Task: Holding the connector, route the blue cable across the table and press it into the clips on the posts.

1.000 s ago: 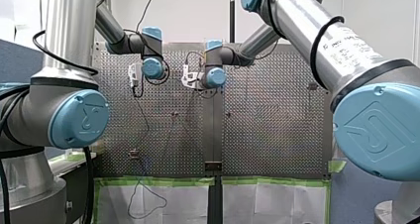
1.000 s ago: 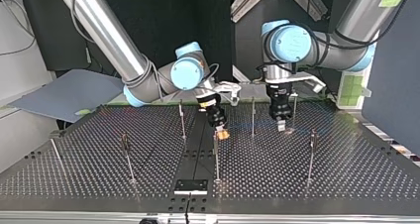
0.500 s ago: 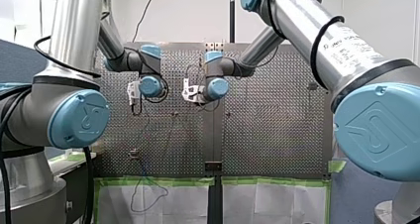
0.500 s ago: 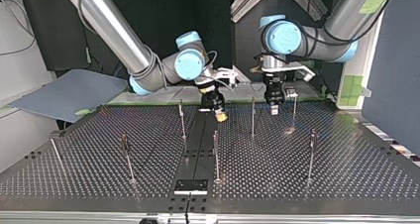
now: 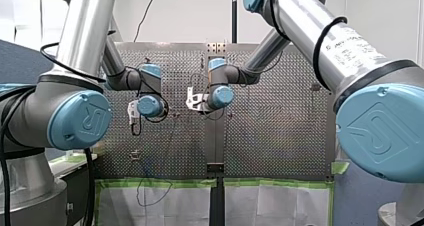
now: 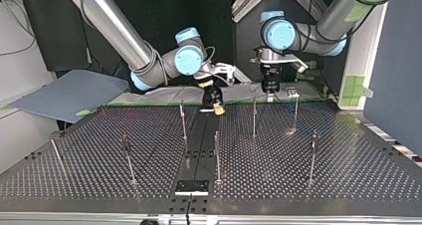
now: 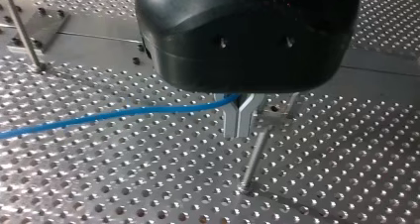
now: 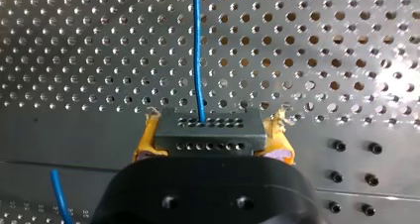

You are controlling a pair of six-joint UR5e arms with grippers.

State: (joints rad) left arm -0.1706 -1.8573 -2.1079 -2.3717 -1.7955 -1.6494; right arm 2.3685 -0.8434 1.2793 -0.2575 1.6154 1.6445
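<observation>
R tool (image 8: pixel 212 140) clamped on connector (image 8: pixel 208 125), yellow pads (image 8: pixel 145 143) either side. L tool (image 7: pixel 240 119) pinches blue cable (image 7: pixel 114 115) above surface (image 7: pixel 148 184).

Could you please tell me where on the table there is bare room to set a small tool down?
In the top view, the perforated table lies bare between the middle post and the post at its right. The far edge is crowded: my right gripper holding the connector, my left gripper and the blue cable.

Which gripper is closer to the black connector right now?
Right. My right gripper clamps the connector between its yellow pads; my left gripper is apart, shut on the blue cable beside a post.
</observation>
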